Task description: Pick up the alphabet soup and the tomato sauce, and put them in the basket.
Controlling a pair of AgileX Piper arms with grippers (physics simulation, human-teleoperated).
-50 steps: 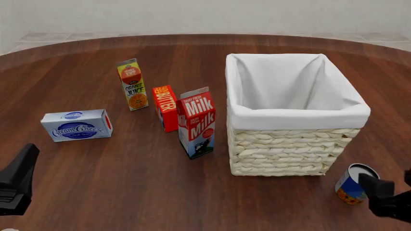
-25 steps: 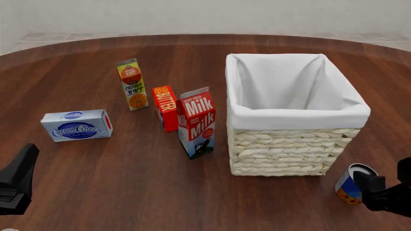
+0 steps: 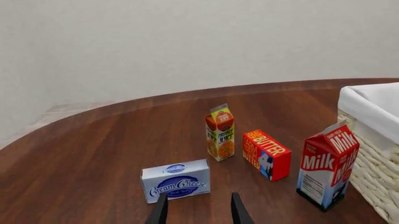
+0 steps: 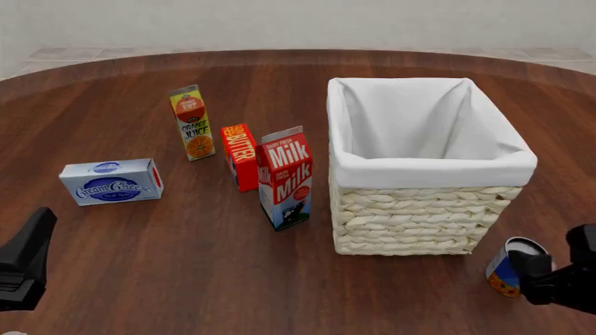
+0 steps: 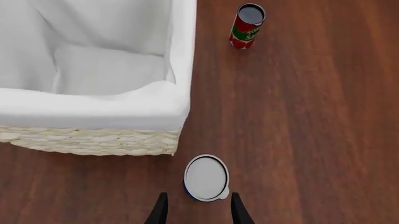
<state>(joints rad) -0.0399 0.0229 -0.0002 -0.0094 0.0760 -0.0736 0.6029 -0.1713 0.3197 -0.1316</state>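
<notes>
The alphabet soup [image 4: 509, 271], a short can with a blue and orange label, stands upright on the table by the basket's near right corner. Seen from above, its silver top [image 5: 206, 177] lies just ahead of my open right gripper [image 5: 198, 208], in line with the gap between the fingers. From the front, my right gripper [image 4: 557, 271] hovers over and beside the can. The tomato sauce [image 5: 247, 25], a red can with a green band, stands farther off beside the basket [image 4: 433, 167]; it shows only in the right wrist view. My left gripper [image 4: 24, 262] is open and empty at the near left.
A milk carton [image 4: 287, 178], a red butter box [image 4: 241, 156] and an orange juice carton [image 4: 192, 122] stand in a row left of the basket. A cream cheese box [image 4: 112, 181] lies farther left, ahead of my left gripper [image 3: 198, 212]. The basket's white cloth lining [image 5: 93, 70] holds nothing.
My right gripper has shifted slightly left and toward the soup can, and its second finger has come into the front view. The left arm and all objects have not moved.
</notes>
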